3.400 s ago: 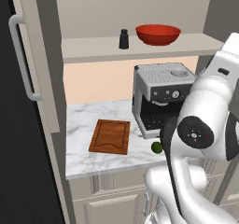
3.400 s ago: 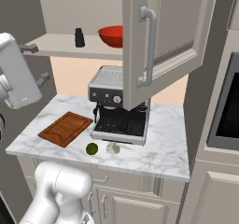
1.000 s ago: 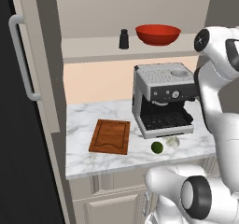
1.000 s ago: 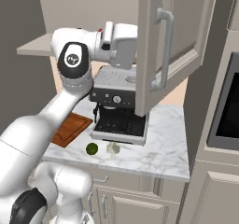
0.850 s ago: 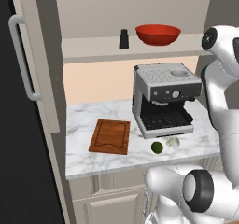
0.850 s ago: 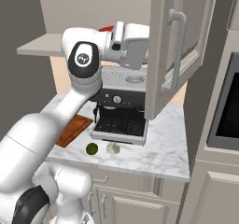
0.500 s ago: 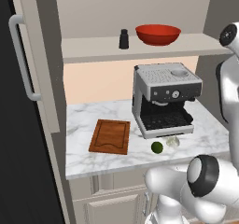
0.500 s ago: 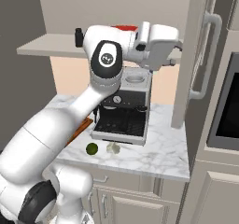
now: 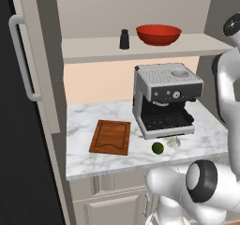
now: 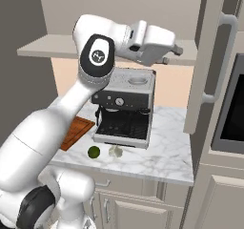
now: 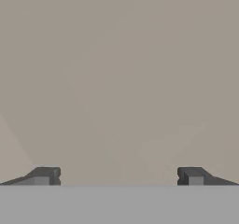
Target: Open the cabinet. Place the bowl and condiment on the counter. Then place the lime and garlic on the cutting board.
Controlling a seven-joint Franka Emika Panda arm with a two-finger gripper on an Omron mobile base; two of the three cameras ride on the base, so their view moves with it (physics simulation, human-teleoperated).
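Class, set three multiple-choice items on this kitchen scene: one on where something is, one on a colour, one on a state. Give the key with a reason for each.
1. Where is the bowl?
A. on the cabinet shelf
B. on the cutting board
C. on the coffee machine

2. What colour is the condiment?
A. white
B. black
C. green

3. How do the gripper fingers stand?
A. shut on the lime
B. shut on nothing
C. wide apart, holding nothing

Key:
1 A, it sits on the shelf beside the condiment.
2 B, the small bottle is black.
3 C, the hand view shows the two tips far apart with nothing between them.
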